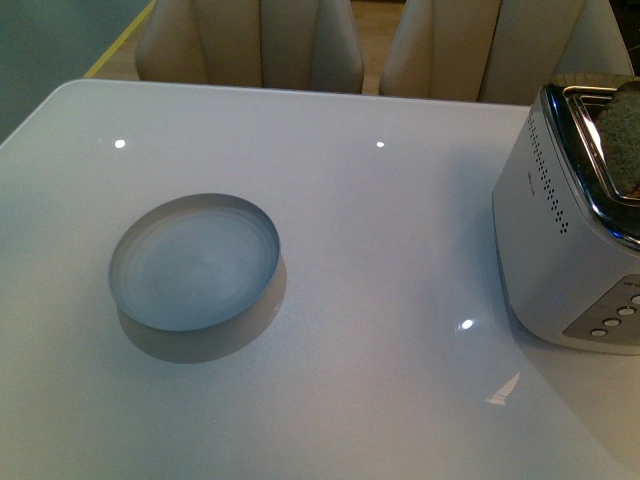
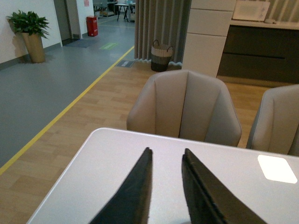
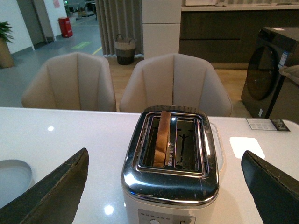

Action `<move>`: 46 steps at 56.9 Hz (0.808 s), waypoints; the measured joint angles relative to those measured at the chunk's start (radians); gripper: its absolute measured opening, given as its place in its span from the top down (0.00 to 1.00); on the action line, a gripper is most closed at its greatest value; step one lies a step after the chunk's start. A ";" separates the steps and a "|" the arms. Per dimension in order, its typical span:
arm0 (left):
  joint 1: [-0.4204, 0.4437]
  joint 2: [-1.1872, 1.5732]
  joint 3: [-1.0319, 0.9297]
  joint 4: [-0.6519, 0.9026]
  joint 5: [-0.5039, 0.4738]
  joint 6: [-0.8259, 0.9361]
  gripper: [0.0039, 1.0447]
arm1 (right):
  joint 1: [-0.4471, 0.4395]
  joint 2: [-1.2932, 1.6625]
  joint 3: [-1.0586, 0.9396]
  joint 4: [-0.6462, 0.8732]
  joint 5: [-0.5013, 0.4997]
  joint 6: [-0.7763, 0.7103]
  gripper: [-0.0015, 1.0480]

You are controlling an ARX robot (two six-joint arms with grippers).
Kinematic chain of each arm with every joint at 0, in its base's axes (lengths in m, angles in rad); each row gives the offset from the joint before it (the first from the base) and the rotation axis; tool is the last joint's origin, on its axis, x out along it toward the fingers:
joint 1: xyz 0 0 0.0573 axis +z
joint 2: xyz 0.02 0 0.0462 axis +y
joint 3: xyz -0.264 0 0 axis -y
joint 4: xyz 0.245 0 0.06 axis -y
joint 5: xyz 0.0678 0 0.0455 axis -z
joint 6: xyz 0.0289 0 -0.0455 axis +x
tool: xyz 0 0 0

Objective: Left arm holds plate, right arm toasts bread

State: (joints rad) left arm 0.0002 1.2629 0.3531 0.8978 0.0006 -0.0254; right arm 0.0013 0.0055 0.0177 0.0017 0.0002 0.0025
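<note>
Left gripper (image 2: 166,186): two matte black fingers (image 2: 135,196), wedge-shaped, tapering to narrow blunt tips, with flat inner faces and slightly rough edges. Right gripper (image 3: 166,186): two dark charcoal fingers (image 3: 56,193), broad and triangular, with worn, pale-flecked edges and a faintly textured surface. No cables, screws or markings are visible.
</note>
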 joint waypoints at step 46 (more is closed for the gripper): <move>0.000 -0.484 -0.333 -0.158 -0.001 0.013 0.97 | 0.000 0.000 0.000 0.000 0.000 0.000 0.09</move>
State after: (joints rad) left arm 0.0002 0.7784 0.0200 0.7403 -0.0002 -0.0120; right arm 0.0013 0.0055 0.0177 0.0017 0.0006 0.0025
